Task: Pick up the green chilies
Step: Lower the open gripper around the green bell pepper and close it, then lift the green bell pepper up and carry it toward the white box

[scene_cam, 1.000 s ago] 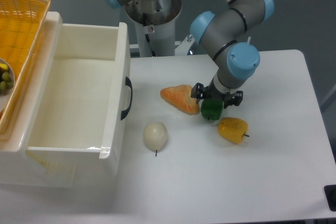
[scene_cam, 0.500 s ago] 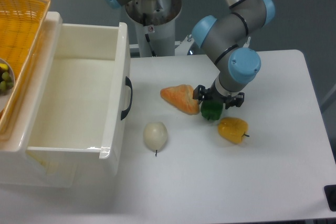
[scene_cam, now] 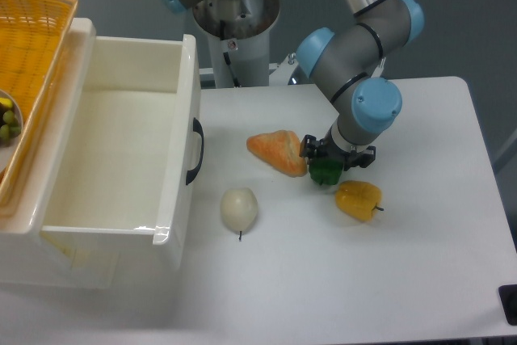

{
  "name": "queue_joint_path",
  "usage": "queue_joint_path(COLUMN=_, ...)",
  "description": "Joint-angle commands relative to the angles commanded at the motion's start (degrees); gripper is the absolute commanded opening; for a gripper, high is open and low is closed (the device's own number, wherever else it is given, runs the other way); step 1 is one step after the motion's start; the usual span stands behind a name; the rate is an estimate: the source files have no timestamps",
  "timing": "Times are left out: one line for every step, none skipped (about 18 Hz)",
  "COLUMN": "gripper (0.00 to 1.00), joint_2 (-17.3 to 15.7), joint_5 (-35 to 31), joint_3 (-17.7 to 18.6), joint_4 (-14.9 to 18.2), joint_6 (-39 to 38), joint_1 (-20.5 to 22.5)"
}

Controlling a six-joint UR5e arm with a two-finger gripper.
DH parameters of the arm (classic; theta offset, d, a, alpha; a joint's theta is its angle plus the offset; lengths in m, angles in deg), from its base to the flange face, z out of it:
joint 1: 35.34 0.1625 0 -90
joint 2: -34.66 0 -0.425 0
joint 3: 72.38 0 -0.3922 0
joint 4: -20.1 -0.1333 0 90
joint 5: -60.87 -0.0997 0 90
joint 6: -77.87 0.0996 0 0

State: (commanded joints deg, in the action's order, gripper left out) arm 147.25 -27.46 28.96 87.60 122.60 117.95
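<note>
The gripper [scene_cam: 326, 161] is pressing down over the green chilies [scene_cam: 325, 171] on the white table [scene_cam: 420, 264], between the orange croissant-shaped toy [scene_cam: 277, 152] and yellow pepper [scene_cam: 358, 199]; whether its fingers are clamping is unclear. The white bin [scene_cam: 121, 159] at left is sitting open, the arm bending steeply downward.

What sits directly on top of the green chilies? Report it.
The end effector sits over the green chilies, its black body covering their top. Only their lower front shows. Whether the fingers are closed on them cannot be seen.
</note>
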Motion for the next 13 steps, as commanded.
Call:
queue_joint_path(gripper=0.73, joint_2=0.0, joint_5=0.0, joint_3=0.0, joint_4=0.0, joint_6=0.0, joint_1=0.0)
queue_joint_path(gripper=0.67, joint_2=0.0, joint_5=0.0, joint_3=0.0, joint_4=-0.1, joint_6=-0.1, joint_1=0.0)
queue_joint_path(gripper=0.62, joint_2=0.0, joint_5=0.0, joint_3=-0.2, joint_4=0.0, joint_6=-0.1, joint_1=0.0)
queue_joint_path(gripper=0.58, joint_2=0.0, joint_5=0.1, joint_3=-0.4, joint_4=0.0, joint_6=-0.1, joint_1=0.0)
queue_joint_path(gripper=0.56, joint_2=0.0, joint_5=0.2, joint_3=-0.7, joint_4=0.0, joint_6=-0.1, joint_1=0.0)
queue_joint_path(gripper=0.56, joint_2=0.0, joint_5=0.2, joint_3=-1.1, joint_4=0.1, joint_6=-0.1, joint_1=0.0)
queue_joint_path(gripper=0.56, joint_2=0.0, joint_5=0.1, joint_3=-2.0, joint_4=0.1, joint_6=0.2, joint_1=0.0)
queue_joint_path(gripper=0.55, joint_2=0.0, joint_5=-0.2, joint_3=-3.1, joint_4=0.3, joint_6=0.3, joint_1=0.0)
queue_joint_path(gripper=0.55, joint_2=-0.2, joint_5=-0.3, joint_3=-4.2, joint_4=0.6, joint_6=0.4, joint_1=0.0)
queue_joint_path(gripper=0.55, joint_2=-0.5, joint_5=-0.3, joint_3=-5.3, joint_4=1.2, joint_6=0.5, joint_1=0.0)
queue_joint_path(gripper=0.56, joint_2=-0.8, joint_5=-0.3, joint_3=-6.0, joint_4=1.6, joint_6=0.6, joint_1=0.0)
queue_joint_path(gripper=0.56, joint_2=-1.2, joint_5=-0.3, joint_3=-6.5, joint_4=2.5, joint_6=0.6, joint_1=0.0)
queue_joint_path(gripper=0.56, joint_2=-1.5, joint_5=-0.1, joint_3=-7.2, joint_4=3.9, joint_6=0.6, joint_1=0.0)
